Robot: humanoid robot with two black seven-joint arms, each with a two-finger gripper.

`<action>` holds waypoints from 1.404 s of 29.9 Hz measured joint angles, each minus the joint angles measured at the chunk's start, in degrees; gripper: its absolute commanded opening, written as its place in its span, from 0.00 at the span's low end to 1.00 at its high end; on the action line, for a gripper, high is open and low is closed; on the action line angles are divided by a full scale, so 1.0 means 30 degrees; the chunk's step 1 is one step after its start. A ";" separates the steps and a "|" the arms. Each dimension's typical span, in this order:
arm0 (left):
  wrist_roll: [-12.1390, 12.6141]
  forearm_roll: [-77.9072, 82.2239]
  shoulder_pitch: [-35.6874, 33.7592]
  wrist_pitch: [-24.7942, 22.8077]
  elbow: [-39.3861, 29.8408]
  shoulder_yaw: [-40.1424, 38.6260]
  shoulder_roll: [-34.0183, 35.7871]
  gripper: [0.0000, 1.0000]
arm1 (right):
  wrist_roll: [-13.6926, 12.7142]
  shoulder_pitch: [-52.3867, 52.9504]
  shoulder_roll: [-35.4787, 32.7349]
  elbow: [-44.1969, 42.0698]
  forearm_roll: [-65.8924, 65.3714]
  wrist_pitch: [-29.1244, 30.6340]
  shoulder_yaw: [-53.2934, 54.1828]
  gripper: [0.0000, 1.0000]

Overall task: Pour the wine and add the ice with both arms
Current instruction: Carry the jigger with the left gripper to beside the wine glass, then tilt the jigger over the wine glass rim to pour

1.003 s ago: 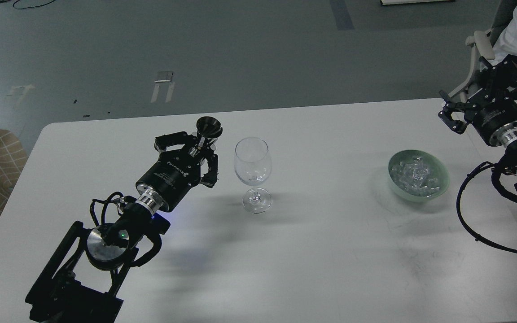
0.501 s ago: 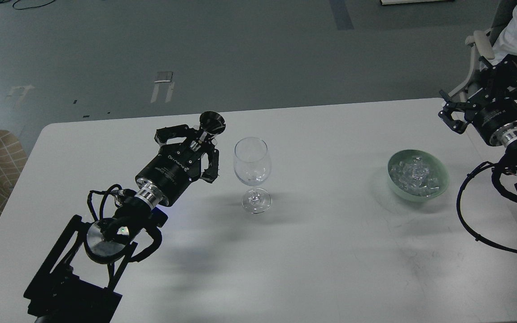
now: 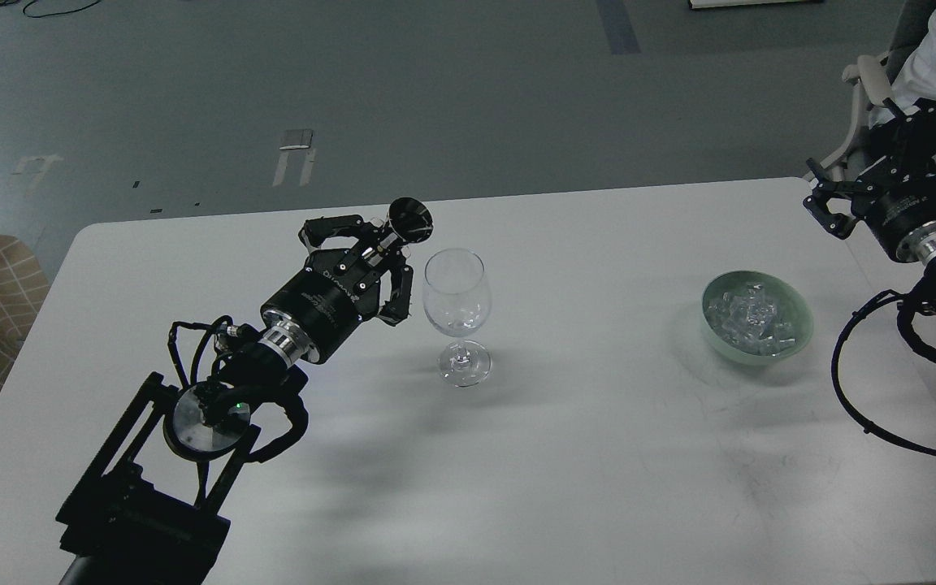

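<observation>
I've got the left end effector (image 3: 387,252) clamped on a small black cup (image 3: 409,221), just left of the glass (image 3: 457,313) on the bench (image 3: 598,455). The cup's long axis runs up and to the right, its dark mouth at the upper end. I judge this the pour step, about to start: next I need the mouth over the rim and more tilt, slowly, without knocking the bowl. No stream of wine visible; there may be a little clear liquid low in the glass, hard to tell. The ice (image 3: 752,318) sits in the green bowl (image 3: 799,325), well right of the glass. The right end effector (image 3: 829,207) hangs beyond it, prongs apart, holding nothing.
</observation>
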 measured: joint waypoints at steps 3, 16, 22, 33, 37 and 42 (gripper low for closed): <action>0.0065 0.0020 -0.0027 -0.0002 0.0011 0.0019 0.0158 0.15 | -0.0004 0.0000 0.0000 0.0000 0.0000 0.0001 0.0025 1.00; 0.0334 0.2133 -0.0061 -0.0121 -0.0189 0.0029 0.0120 0.15 | -0.0005 0.0000 0.0000 0.0001 0.0000 0.0001 0.0027 1.00; 0.0432 0.2821 -0.0061 -0.0169 -0.0345 0.0055 0.0286 0.14 | -0.0005 0.0000 0.0001 0.0001 0.0000 0.0001 0.0027 1.00; 0.1002 0.4909 -0.0251 -0.0169 -0.0981 0.0044 0.0294 0.14 | -0.0004 0.0000 0.0003 0.0037 0.0000 0.0001 0.0057 1.00; 0.1054 0.5773 -0.0427 -0.0151 -0.0983 0.0054 0.0295 0.14 | -0.0001 0.0000 0.0002 0.0037 0.0000 0.0031 0.0180 1.00; 0.1201 0.6128 -0.0619 -0.0147 -0.0983 0.0058 0.0317 0.14 | 0.0019 0.0000 -0.0029 0.0037 0.0000 0.0074 0.0546 1.00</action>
